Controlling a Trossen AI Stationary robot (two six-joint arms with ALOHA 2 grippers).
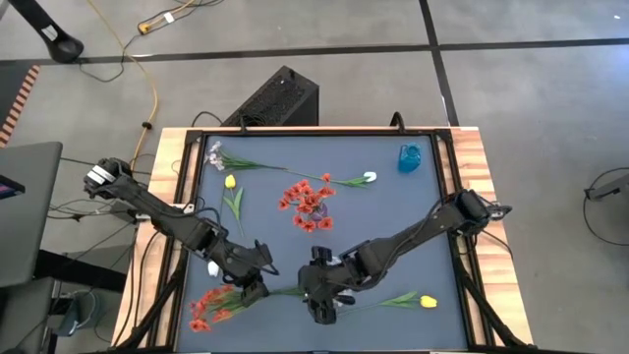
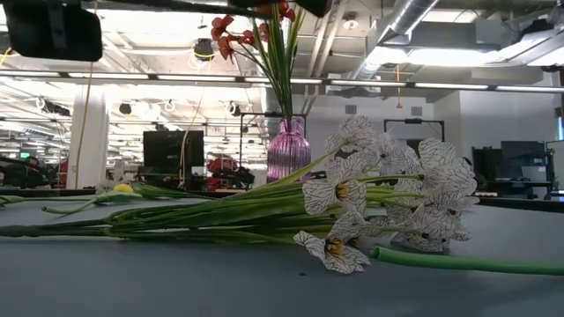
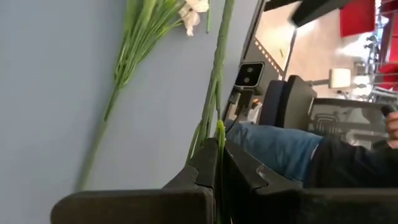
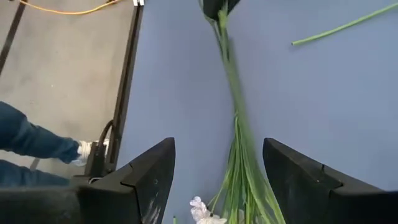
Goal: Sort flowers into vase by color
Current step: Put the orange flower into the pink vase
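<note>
Your left gripper point(image 1: 254, 285) has its jaws pressed together on the green stem point(image 3: 214, 87) of a red bunch point(image 2: 388, 198); in the left wrist view the stem runs straight out from between the two dark fingers point(image 3: 205, 165). A white-blossomed spray lies flat on the table point(image 1: 393, 211), and the red bunch's stem stretches from those jaws across to your right gripper point(image 1: 324, 307).

Your right gripper hovers over the spray's blossom end with its jaws spread wide, one finger point(image 4: 152, 174) on each side of the stalks and not touching them; small white blossoms point(image 4: 204, 213) show just between the fingers.

Just beside the left jaws, toward the table's near left corner, are the red bunch's blossoms. Near the right jaws, toward the near right corner, lies a yellow tulip point(image 1: 427, 301). Farther out, mid-table, a purple vase point(image 2: 289, 150) stands upright holding red flowers point(image 1: 307, 202). Beyond it lie another yellow tulip point(image 1: 230, 182), a white tulip point(image 1: 369, 177), a pale lilac spray point(image 1: 215, 152) and a blue vase point(image 1: 409, 157) at the far right corner.
</note>
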